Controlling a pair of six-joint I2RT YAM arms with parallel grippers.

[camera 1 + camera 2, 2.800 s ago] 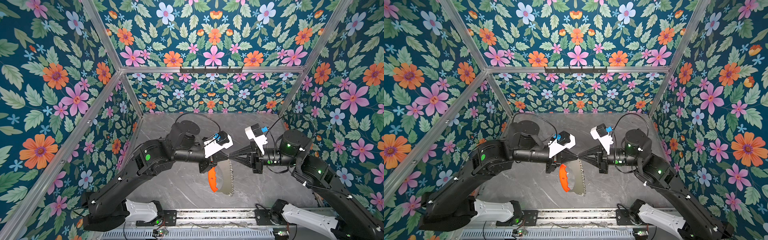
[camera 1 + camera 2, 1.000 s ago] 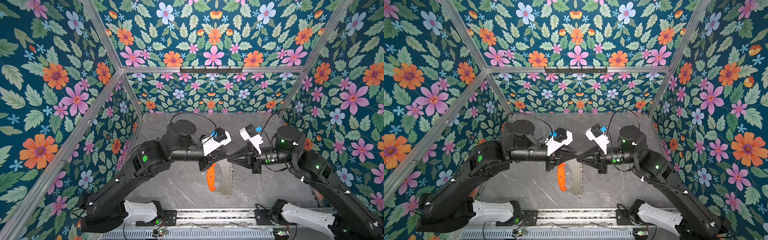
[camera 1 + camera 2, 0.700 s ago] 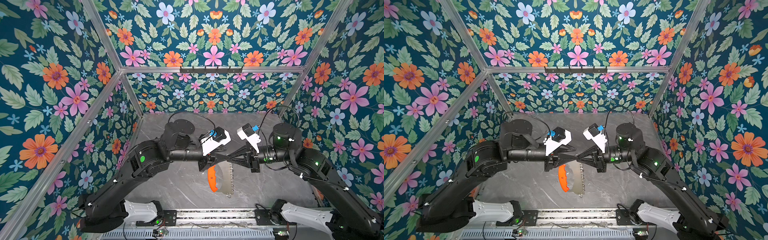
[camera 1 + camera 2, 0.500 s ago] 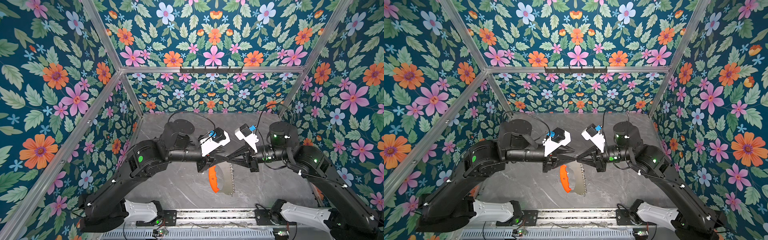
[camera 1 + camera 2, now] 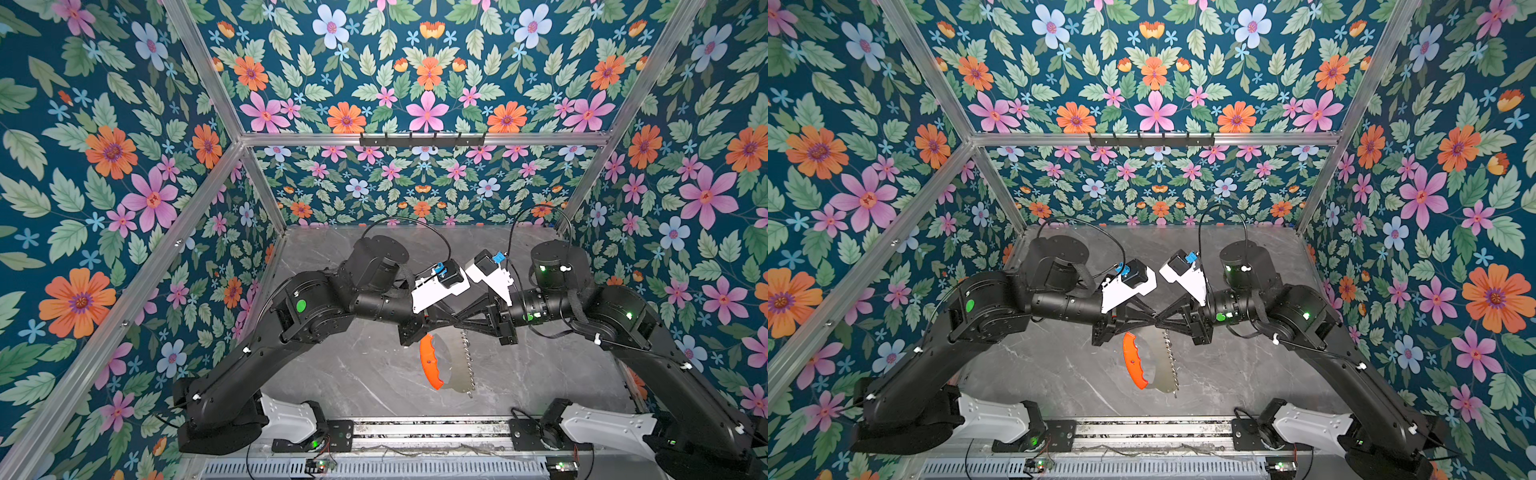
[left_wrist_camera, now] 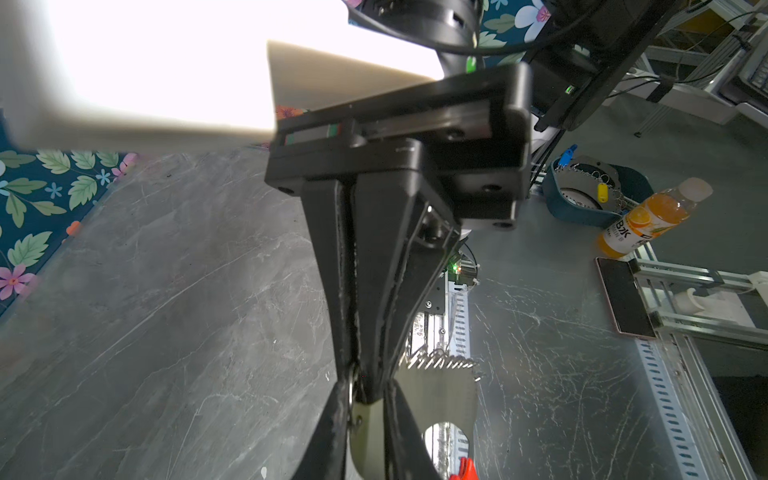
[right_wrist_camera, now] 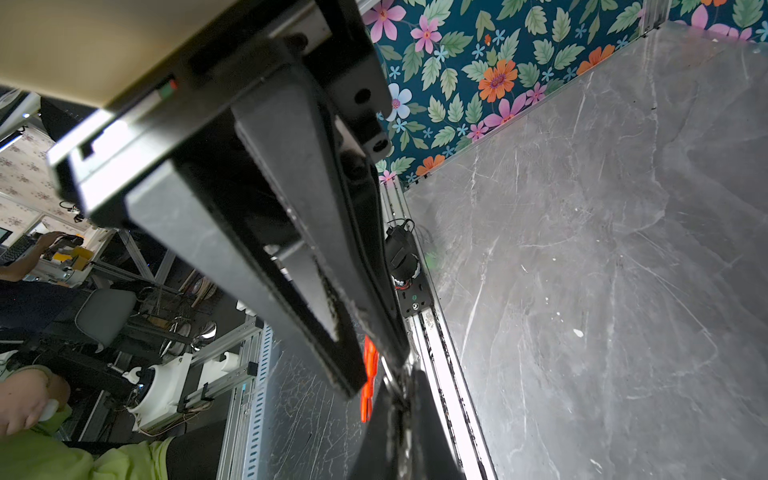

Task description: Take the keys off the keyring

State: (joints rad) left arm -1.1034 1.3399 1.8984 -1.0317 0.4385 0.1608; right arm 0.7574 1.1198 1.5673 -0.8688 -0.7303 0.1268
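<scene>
Grey metal keyring [image 5: 1160, 368], red strip [image 5: 1133, 361] on its left, hangs in the air over the middle of the table [image 5: 1059, 374]. The right gripper pinches its top edge. The left gripper, slightly open, meets it tip to tip.

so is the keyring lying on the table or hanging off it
Hanging: the keyring is pinched at its top where the left gripper and right gripper meet, the rest dangling above the table.
</scene>
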